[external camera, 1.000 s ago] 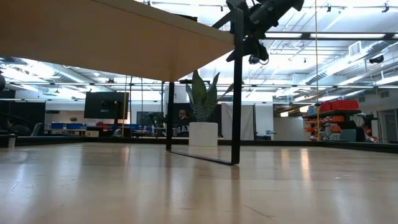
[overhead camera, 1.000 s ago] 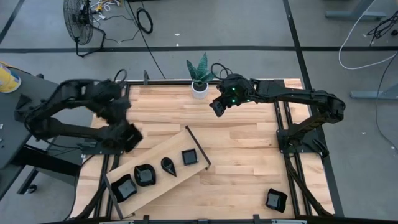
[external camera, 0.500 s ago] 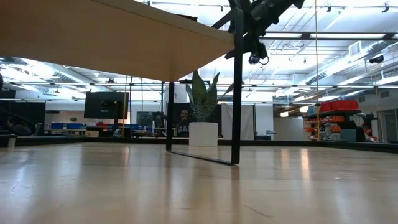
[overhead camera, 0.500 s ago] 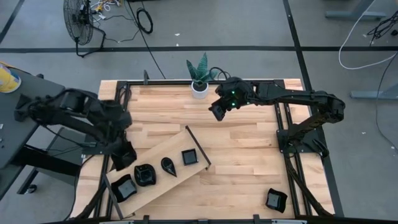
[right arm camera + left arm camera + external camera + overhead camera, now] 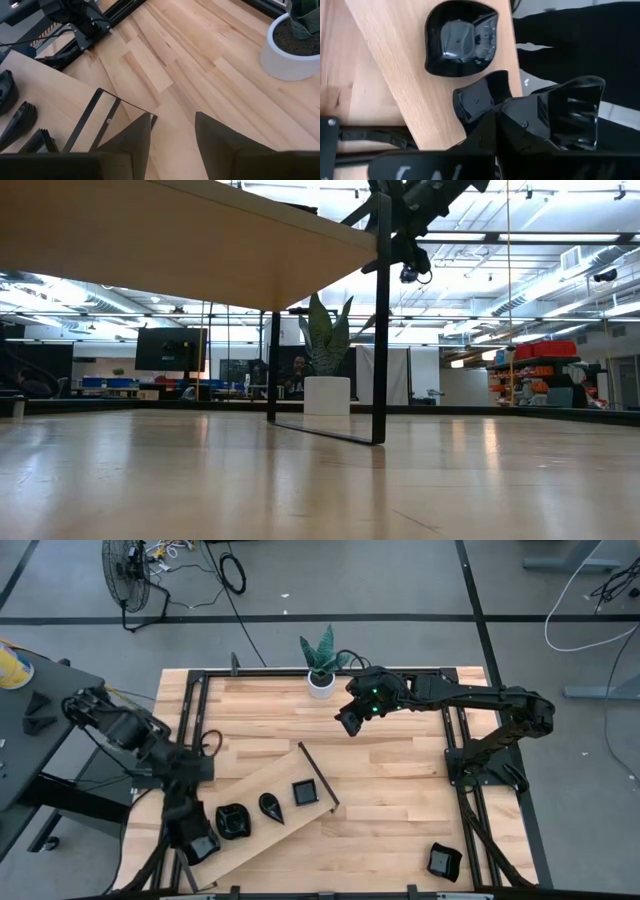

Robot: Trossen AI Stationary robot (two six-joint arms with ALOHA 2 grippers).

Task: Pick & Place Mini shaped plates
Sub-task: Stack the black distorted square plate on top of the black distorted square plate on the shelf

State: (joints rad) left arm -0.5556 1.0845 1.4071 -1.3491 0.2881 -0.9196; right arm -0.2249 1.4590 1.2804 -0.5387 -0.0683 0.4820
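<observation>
Black glossy stock, as I count it from my station: mini shaped plates in four places on the raised wooden board (image 5: 262, 802) — squarish dish, wavy rounded dish (image 5: 232, 822), teardrop dish (image 5: 270, 806), square dish (image 5: 305, 792) — in a row along it. Another, the corner dish (image 5: 443, 861), sits apart on the table (image 5: 400, 790) near its front right corner. My left gripper (image 5: 193, 803) is at the board's lower end, fingers pressed together on a squarish dish (image 5: 572, 117). My right gripper (image 5: 349, 718) hangs over the table's far middle, near the potted plant (image 5: 321, 658), fingers parted, holding nothing.
</observation>
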